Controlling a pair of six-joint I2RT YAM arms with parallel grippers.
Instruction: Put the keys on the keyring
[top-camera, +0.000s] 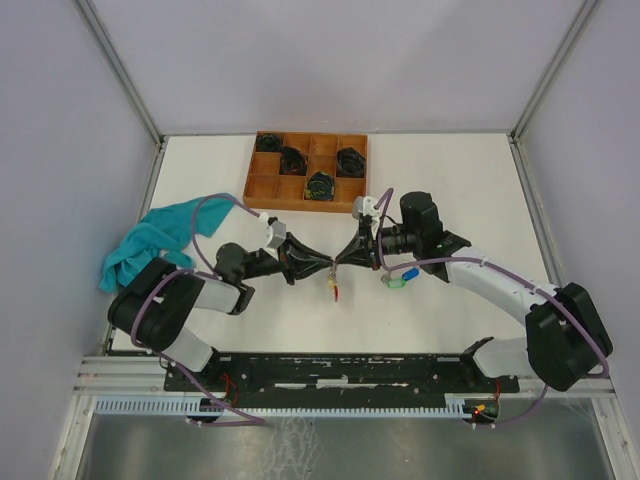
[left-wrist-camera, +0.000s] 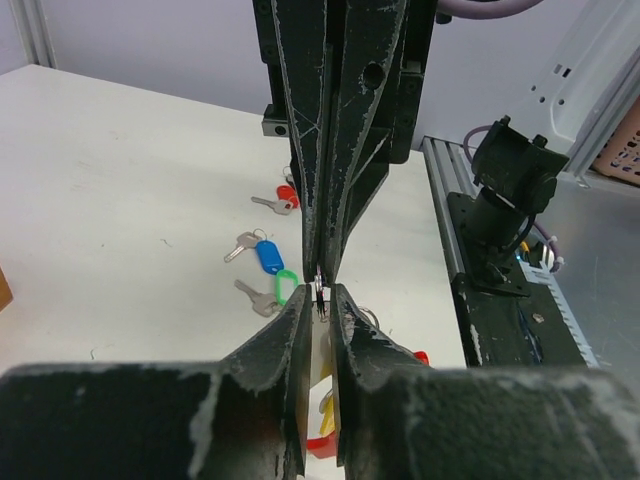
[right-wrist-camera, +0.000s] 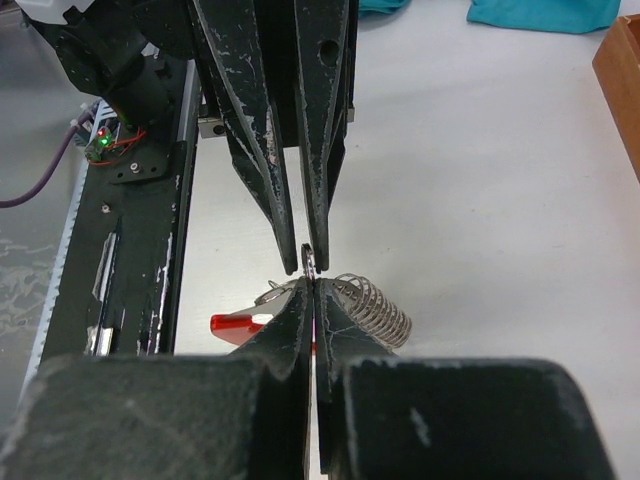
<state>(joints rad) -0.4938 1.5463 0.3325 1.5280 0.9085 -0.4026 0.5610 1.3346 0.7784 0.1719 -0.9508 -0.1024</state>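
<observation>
Right wrist view. Right hand (right-wrist-camera: 312, 283): fingers closed flat together, nipping the keyring (right-wrist-camera: 308, 261) at their tips; the ring stands edge-on just above them.
Left hand (left-wrist-camera: 320, 296): meets the right hand tip to tip above the bench (top-camera: 450, 180); fingers parted by a narrow gap, the ring at the mouth of that gap, no hold on it to be made out.
Below the meeting tips: a yellow tag (top-camera: 331, 284) and a red tag (right-wrist-camera: 240, 325) hanging clear of the bench; a wire coil (right-wrist-camera: 375, 305) just beside the right fingertips.
Loose on the bench, near the right arm: blue-tagged key (left-wrist-camera: 266, 254) and green-tagged key (left-wrist-camera: 284, 288), just beside each other; red-tagged key (left-wrist-camera: 282, 199) a little further off.
Far side of the bench: wooden tray (top-camera: 262, 186), divided, with black coiled bundles (top-camera: 320, 185) in four compartments.
Left edge: teal cloth (top-camera: 150, 240), crumpled
</observation>
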